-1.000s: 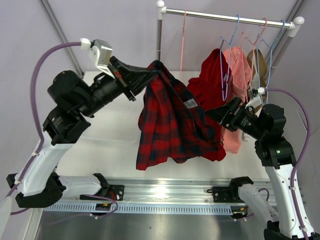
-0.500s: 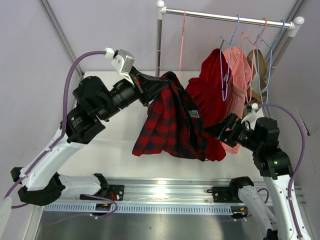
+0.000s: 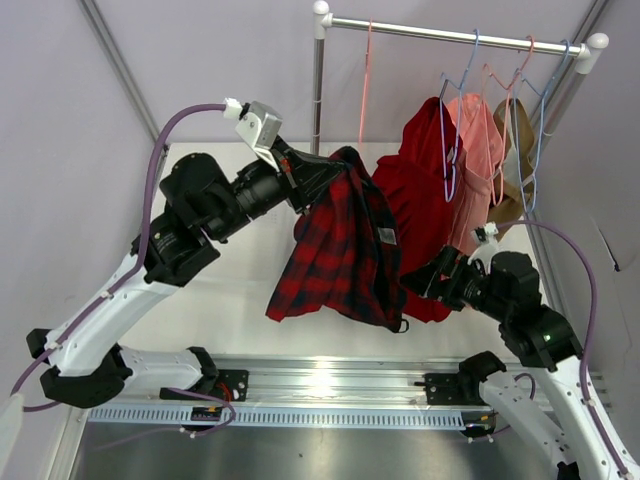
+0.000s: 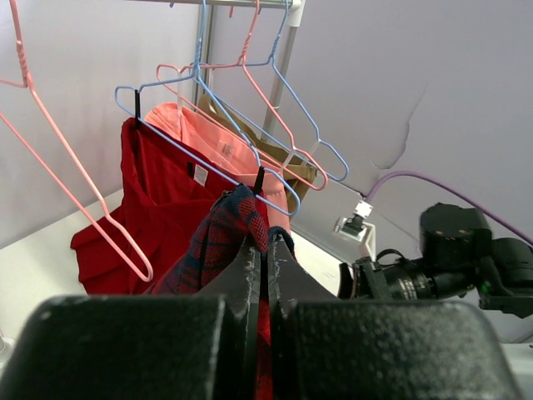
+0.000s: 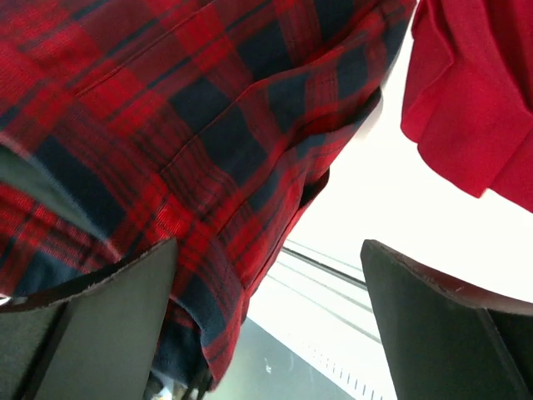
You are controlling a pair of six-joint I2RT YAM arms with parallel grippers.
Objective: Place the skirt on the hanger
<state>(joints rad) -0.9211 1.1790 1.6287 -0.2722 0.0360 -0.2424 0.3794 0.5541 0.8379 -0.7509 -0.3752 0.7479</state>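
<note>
1. My left tool (image 4: 260, 250) is clenched on a bunched fold at the top of the plaid skirt (image 3: 340, 250), which hangs from it in the air above the bench (image 3: 230, 290).
2. My right tool (image 3: 415, 283) is spread wide and grasps nothing. In the right wrist view the skirt's lower edge drapes just in front of it.
3. The pale-pink wire hanger (image 4: 75, 196) hangs empty from the rail (image 3: 450, 35), to the left of the other clothes. In the left wrist view its lower corner is near the raised fold but apart from it.
4. Further right on the rail hang a solid-red garment (image 3: 415, 180) on a blue hanger (image 3: 447, 130) and a salmon-pink garment (image 3: 478, 150). The skirt's right side overlaps the red one as seen from above; I cannot tell whether they touch.
5. Progress, as I judge it: the skirt is picked up and carried to the rail, so the first part is done.
6. Remaining, as I judge it: no part of the skirt is on the hanger yet. The fabric has to be spread, probably with my right tool taking a second hold, and then laid over the wire.
</note>
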